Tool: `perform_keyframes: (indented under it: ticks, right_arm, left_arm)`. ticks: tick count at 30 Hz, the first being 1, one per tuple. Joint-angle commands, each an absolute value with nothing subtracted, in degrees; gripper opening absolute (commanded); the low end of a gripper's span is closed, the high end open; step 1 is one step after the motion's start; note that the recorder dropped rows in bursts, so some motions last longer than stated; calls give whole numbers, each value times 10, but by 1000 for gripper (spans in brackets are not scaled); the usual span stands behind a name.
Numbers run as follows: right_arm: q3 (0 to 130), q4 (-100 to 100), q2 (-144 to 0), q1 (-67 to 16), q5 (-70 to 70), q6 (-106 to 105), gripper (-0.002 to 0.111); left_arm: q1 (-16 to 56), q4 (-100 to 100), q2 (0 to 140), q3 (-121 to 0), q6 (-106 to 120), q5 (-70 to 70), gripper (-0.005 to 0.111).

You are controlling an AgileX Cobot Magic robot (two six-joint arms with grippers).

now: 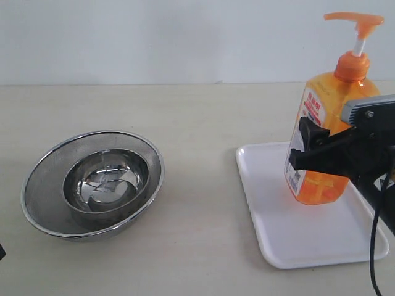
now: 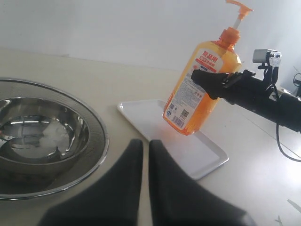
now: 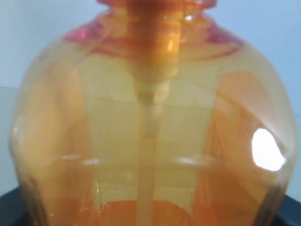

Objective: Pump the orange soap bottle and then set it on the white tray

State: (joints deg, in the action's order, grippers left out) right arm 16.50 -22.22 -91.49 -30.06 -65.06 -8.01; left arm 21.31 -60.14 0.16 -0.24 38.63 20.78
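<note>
Right gripper (image 1: 311, 148) is clamped around the middle of the orange soap bottle (image 1: 330, 92). The bottle is tilted and sits low over the white tray (image 1: 290, 234). Can't tell if its bottom edge actually touches the tray. Left gripper (image 2: 146, 155) is pinched closed with nothing in it, near the nested steel bowls (image 1: 105, 182) on the bench (image 1: 197, 123).

Translucent plastic bottle (image 1: 336, 92), glossy white tray (image 1: 290, 234) — shiny steel bowls (image 1: 46, 185).
</note>
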Motion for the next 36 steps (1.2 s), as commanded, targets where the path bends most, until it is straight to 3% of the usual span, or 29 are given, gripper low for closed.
perform_keyframes:
  ticks: [1, 26, 36]
  right_arm:
    - [168, -203, -904, -298, -700, -75, 0]
    - [196, -223, -967, -299, -700, -56, 0]
    - [207, -266, -967, -335, -700, -95, 0]
  left_arm:
    - [212, -605, 0, 0, 391, 209, 5]
    - [212, -605, 0, 0, 391, 210, 5]
    - [212, -605, 0, 0, 391, 211, 5]
